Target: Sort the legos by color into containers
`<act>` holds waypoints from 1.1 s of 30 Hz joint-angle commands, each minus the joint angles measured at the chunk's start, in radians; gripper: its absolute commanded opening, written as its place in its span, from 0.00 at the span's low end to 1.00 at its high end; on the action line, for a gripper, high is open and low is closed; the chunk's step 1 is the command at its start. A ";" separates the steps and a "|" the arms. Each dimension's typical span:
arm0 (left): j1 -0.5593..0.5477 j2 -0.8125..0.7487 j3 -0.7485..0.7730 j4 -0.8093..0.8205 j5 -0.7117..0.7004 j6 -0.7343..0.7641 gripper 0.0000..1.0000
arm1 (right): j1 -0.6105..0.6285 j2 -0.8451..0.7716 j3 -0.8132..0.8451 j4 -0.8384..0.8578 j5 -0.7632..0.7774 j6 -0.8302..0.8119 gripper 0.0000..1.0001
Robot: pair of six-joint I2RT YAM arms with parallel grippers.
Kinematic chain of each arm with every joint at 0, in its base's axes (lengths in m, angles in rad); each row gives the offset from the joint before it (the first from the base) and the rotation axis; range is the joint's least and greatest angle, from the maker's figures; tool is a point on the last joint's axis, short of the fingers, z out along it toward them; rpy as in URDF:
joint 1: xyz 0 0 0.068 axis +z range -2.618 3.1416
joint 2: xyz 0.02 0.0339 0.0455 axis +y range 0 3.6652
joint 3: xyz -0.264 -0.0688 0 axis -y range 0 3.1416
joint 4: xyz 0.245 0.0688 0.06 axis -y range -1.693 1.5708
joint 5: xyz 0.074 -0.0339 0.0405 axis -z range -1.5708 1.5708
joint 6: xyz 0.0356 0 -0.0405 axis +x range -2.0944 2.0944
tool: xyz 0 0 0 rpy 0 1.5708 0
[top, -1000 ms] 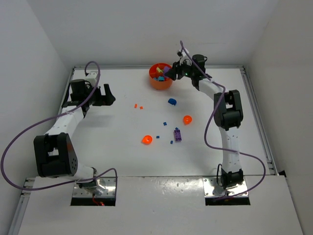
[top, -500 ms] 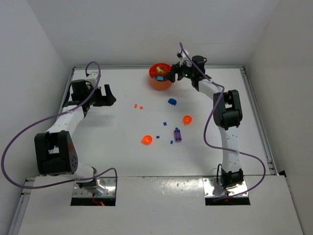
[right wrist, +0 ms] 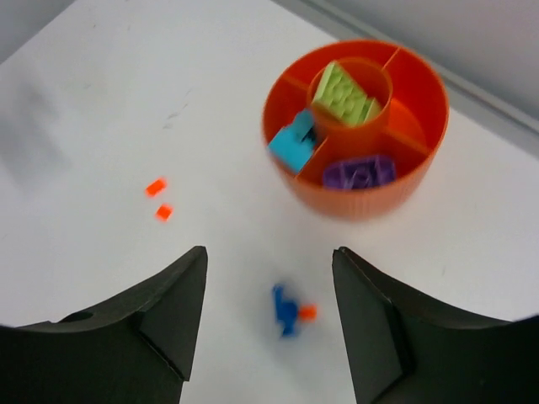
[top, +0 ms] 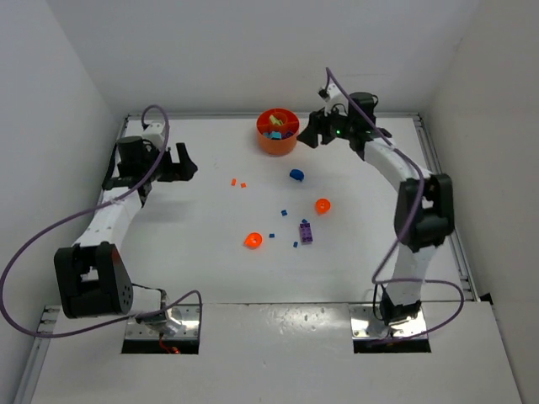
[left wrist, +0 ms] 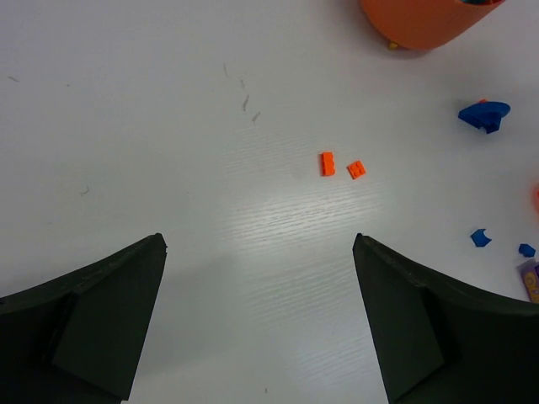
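**White table, pieces scattered**

The white table [top: 185, 244] carries a round orange dish [top: 276, 148] at its twelve o'clock edge. Near the middle lies a purple brick [top: 306, 232]. From it, a blue piece [top: 296, 175] sits at twelve, two tiny orange bits [top: 233, 181] at ten, orange rounded pieces [top: 322, 205] at one and nine, and tiny blue squares [top: 284, 212] close by.

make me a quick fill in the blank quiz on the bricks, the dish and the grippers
1. In the dish, the brick in the middle cup is lime ____.
2. Besides that and the cyan brick, the third brick in the dish is ____.
3. The two tiny squares side by side on the table are ____.
4. The left gripper and the right gripper hold nothing; both are ____.

Missing words: green, purple, orange, open
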 commanded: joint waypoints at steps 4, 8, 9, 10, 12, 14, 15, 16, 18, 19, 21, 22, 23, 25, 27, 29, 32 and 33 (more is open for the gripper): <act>-0.037 -0.086 -0.024 -0.068 -0.129 0.039 1.00 | 0.016 -0.392 -0.316 -0.319 0.083 -0.108 0.63; -0.037 -0.102 -0.046 -0.078 -0.120 0.029 1.00 | 0.016 -0.421 -0.448 -0.380 0.134 -0.070 0.62; -0.048 -0.119 -0.056 -0.078 -0.120 0.029 1.00 | 0.025 -0.421 -0.458 -0.398 0.134 -0.061 0.61; -0.048 -0.128 -0.056 -0.078 -0.120 0.029 1.00 | 0.025 -0.409 -0.467 -0.435 0.123 -0.052 0.59; -0.048 -0.148 -0.056 -0.078 -0.110 0.039 1.00 | 0.055 -0.368 -0.479 -0.471 0.134 -0.039 0.58; -0.057 -0.163 -0.056 -0.102 -0.110 0.071 1.00 | 0.079 -0.348 -0.498 -0.500 0.174 -0.039 0.58; -0.057 -0.174 -0.056 -0.111 -0.122 0.080 1.00 | 0.098 -0.348 -0.498 -0.509 0.189 -0.029 0.58; -0.057 -0.174 -0.056 -0.120 -0.136 0.080 1.00 | 0.109 -0.338 -0.511 -0.509 0.203 -0.029 0.58; -0.057 -0.192 -0.056 -0.143 -0.146 0.106 1.00 | 0.129 -0.338 -0.511 -0.509 0.240 -0.016 0.58; -0.057 -0.192 -0.056 -0.144 -0.146 0.106 1.00 | 0.147 -0.328 -0.511 -0.521 0.252 -0.004 0.58; -0.057 -0.215 -0.067 -0.153 -0.156 0.115 1.00 | 0.177 -0.312 -0.511 -0.549 0.263 0.008 0.58; -0.057 -0.215 -0.067 -0.153 -0.156 0.115 1.00 | 0.189 -0.297 -0.501 -0.549 0.280 0.017 0.58; -0.057 -0.229 -0.076 -0.153 -0.156 0.115 1.00 | 0.200 -0.288 -0.501 -0.564 0.290 0.028 0.58; -0.057 -0.238 -0.076 -0.153 -0.156 0.115 1.00 | 0.229 -0.277 -0.492 -0.575 0.329 0.037 0.58; -0.057 -0.238 -0.076 -0.153 -0.165 0.115 1.00 | 0.238 -0.268 -0.502 -0.575 0.364 0.047 0.58; -0.057 -0.248 -0.076 -0.153 -0.165 0.124 1.00 | 0.264 -0.256 -0.502 -0.563 0.427 0.059 0.61; -0.057 -0.248 -0.076 -0.153 -0.165 0.124 1.00 | 0.273 -0.243 -0.490 -0.563 0.467 0.070 0.67; -0.057 -0.248 -0.076 -0.153 -0.165 0.124 1.00 | 0.283 -0.230 -0.470 -0.563 0.490 0.070 0.67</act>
